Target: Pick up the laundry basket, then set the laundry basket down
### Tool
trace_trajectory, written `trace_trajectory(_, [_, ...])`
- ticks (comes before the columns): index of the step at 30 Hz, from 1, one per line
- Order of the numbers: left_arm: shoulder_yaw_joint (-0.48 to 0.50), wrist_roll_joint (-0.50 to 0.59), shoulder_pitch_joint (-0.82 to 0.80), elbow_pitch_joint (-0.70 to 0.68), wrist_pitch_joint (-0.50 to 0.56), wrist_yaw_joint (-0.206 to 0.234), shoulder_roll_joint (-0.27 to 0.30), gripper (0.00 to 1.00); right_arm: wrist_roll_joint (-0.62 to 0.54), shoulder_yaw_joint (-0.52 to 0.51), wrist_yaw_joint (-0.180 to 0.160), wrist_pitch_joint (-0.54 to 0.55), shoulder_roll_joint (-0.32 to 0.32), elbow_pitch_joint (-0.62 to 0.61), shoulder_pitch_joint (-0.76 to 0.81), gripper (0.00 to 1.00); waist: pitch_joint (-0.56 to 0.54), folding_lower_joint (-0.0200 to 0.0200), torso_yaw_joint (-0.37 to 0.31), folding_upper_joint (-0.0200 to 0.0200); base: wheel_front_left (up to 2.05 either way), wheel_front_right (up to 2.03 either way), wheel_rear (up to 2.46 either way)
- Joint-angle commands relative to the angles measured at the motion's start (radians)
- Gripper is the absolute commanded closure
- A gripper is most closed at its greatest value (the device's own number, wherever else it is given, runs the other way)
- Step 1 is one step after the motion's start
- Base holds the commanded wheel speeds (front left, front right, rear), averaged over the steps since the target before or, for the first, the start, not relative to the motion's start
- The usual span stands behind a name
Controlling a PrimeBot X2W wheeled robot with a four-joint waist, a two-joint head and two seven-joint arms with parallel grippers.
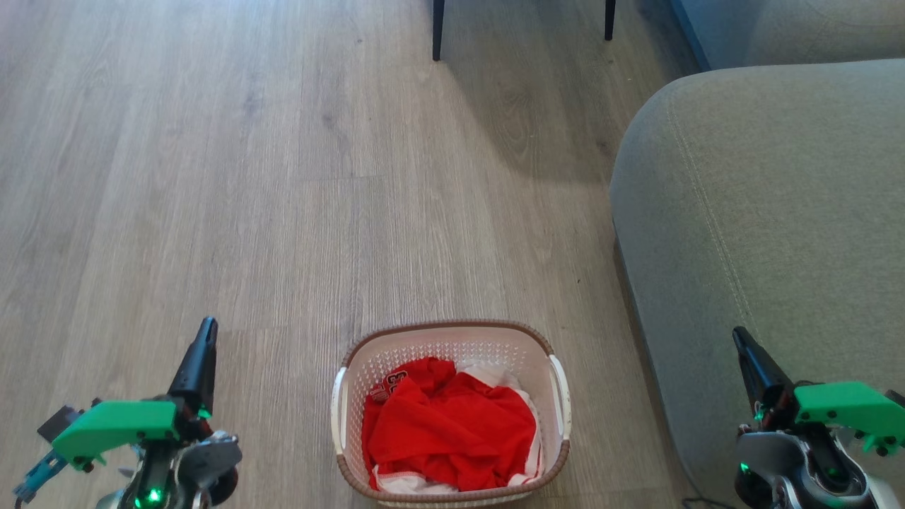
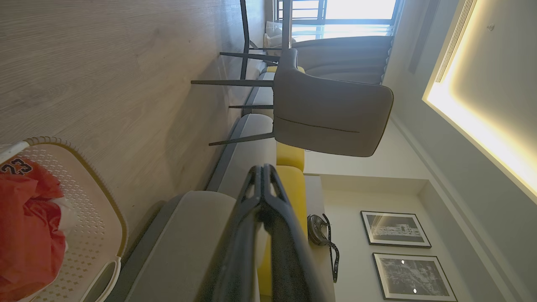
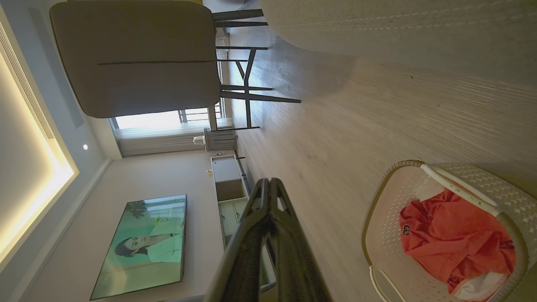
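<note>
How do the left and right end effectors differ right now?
Left end effector is seen over bare floor; right end effector over the sofa. Left leans up-right in head view, right up-left. Both are shut, empty, flanking the basket without touching it.

The laundry basket (image 1: 438, 351) is sitting on the floor (image 1: 212, 177) between the left gripper (image 1: 205, 332) and the right gripper (image 1: 739, 336), near the sofa (image 1: 763, 212).

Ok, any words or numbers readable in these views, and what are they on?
"23": dark print on the red garment inside the laundry basket, seen in the left wrist view.
The same print in the head and right wrist views is too blurred to read.
TV screen: any text is too small to read.
</note>
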Motion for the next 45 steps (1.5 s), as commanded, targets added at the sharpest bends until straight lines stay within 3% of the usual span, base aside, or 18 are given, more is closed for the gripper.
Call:
trace_trajectory(1, [0.042, 0.003, -0.058, -0.030, 0.006, -0.007, 0.007, 1.00, -0.002, 0.014, 0.007, 0.005, -0.014, -0.032, -0.047, 1.00, 0.000, 0.0000, 0.000, 0.0000, 0.00, 0.00, 0.00])
trace_trajectory(45, [0.052, 0.012, -0.058, -0.029, 0.015, -0.007, 0.000, 1.00, -0.010, 0.005, 0.007, 0.013, -0.007, -0.031, -0.047, 1.00, 0.000, 0.0000, 0.000, 0.0000, 0.00, 0.00, 0.00])
